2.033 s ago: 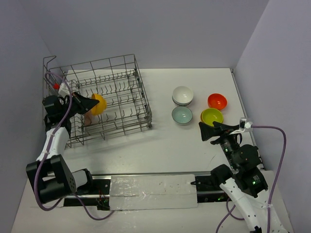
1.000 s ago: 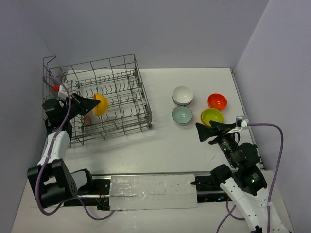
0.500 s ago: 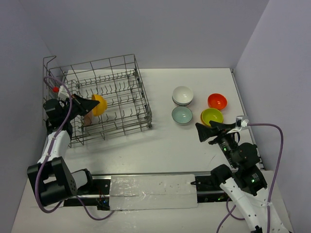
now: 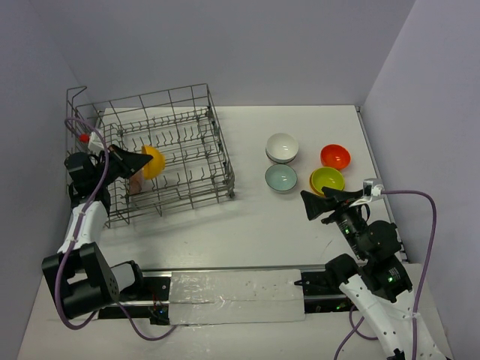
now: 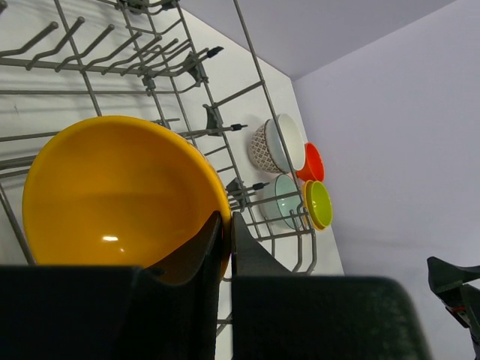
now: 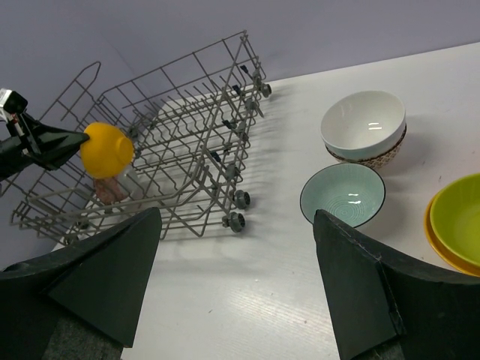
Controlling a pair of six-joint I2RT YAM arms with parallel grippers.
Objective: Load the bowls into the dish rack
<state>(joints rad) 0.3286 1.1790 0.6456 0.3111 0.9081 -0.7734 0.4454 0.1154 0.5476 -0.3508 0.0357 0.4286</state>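
Observation:
My left gripper (image 4: 144, 160) is shut on the rim of an orange bowl (image 4: 154, 160), held tilted among the tines inside the grey wire dish rack (image 4: 189, 112). In the left wrist view the orange bowl (image 5: 112, 195) fills much of the left of the frame with its rim pinched between the fingers (image 5: 223, 219). A pinkish bowl (image 4: 136, 184) stands in the rack beside it. On the table lie a white bowl (image 4: 282, 145) stacked on a speckled one (image 5: 262, 148), a pale green bowl (image 4: 280, 178), a red bowl (image 4: 335, 156) and a lime green bowl (image 4: 328, 180). My right gripper (image 4: 319, 203) is open and empty, just near of them.
The lime green bowl (image 6: 459, 214) sits nested in another orange bowl. The rack's wheeled right edge (image 6: 236, 210) faces the bowls across bare table. Purple walls close the back and both sides. A white taped strip (image 4: 236, 296) lies between the arm bases.
My right gripper has crept slightly left. The left gripper and the orange bowl have hardly moved inside the rack.

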